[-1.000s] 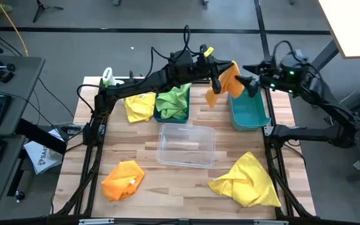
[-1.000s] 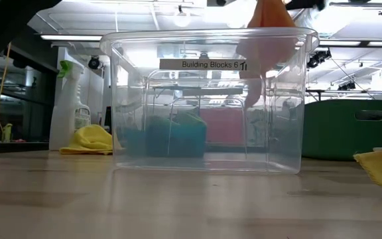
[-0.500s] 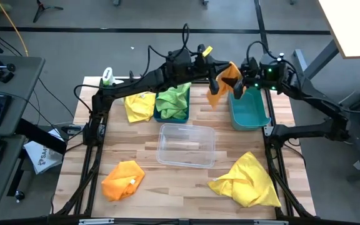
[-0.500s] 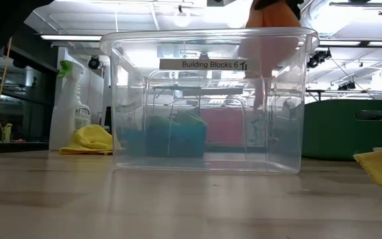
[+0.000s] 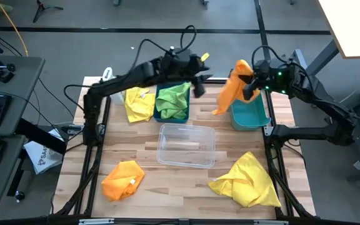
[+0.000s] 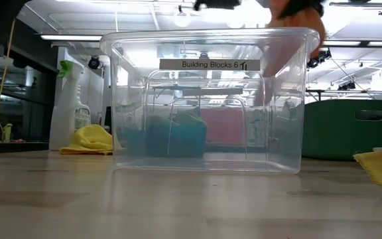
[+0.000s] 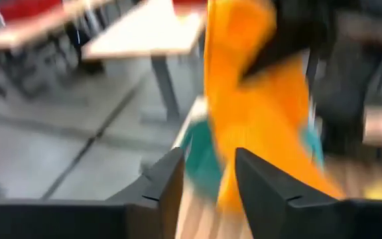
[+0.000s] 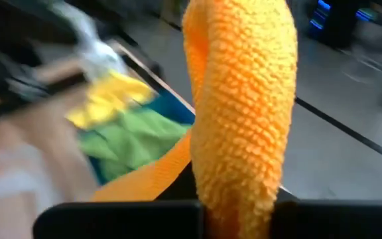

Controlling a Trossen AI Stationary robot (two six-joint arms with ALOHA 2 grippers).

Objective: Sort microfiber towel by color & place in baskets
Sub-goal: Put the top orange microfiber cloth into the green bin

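An orange microfiber towel [image 5: 232, 90] hangs in the air by the left rim of the teal basket [image 5: 252, 116], with my right gripper [image 5: 247, 84] shut on it. My left gripper [image 5: 199, 85] stands open just left of that towel, over the table's far edge, touching nothing; its fingers [image 7: 171, 182] frame the towel [image 7: 251, 113] from a distance. A lime green towel [image 5: 172, 100] lies in the dark blue basket [image 5: 167, 116]. The clear basket [image 5: 186, 145] sits mid-table. A yellow towel [image 5: 139, 105], a second yellow one [image 5: 249, 181] and a second orange one [image 5: 122, 180] lie on the table. My right gripper pinches the orange towel near its top between its two fingers, on a rounded fold [image 8: 241, 133] that stands out past them. The fingers reach in about level from the table's right side. The towel hangs slack below the hold, clear of the table and the baskets.
A white spray bottle [image 5: 107, 76] stands at the far left corner, also seen as the bottle [image 6: 71, 106] in the low view. The clear basket [image 6: 207, 99] fills the low view's middle. Bare wood lies between the clear basket and the near edge.
My right gripper has come in from the right and shut on the orange towel. My left gripper has opened, let the towel go and drawn back toward the table's left. The towel has swung a little to the right, toward the teal basket, still hanging clear.
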